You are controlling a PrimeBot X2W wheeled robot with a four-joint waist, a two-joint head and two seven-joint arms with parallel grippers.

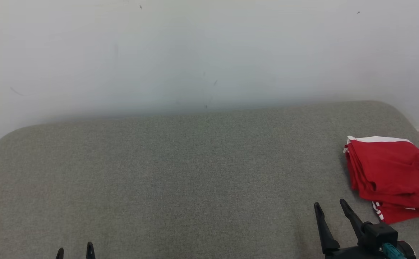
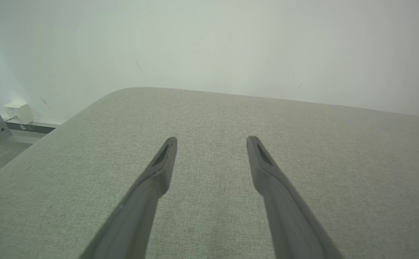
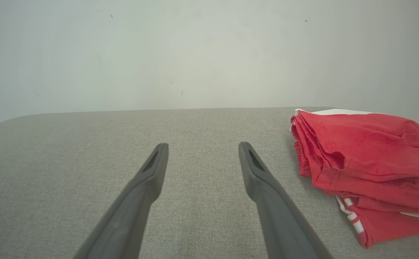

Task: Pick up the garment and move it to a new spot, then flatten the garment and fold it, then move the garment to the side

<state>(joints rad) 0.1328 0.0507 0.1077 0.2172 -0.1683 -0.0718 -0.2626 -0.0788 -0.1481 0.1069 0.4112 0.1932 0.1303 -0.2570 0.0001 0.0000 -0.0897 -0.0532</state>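
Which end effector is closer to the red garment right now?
The right end effector, open at the head view's lower right, just beside the red garment. The left end effector sits far off at lower left.

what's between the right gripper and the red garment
Just bare grey fabric between the open right gripper and the red garment; the head and right wrist views show it.

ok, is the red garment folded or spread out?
Folded: the red fabric garment with white trim lies as a compact layered stack on the grey fabric surface, near its right edge.
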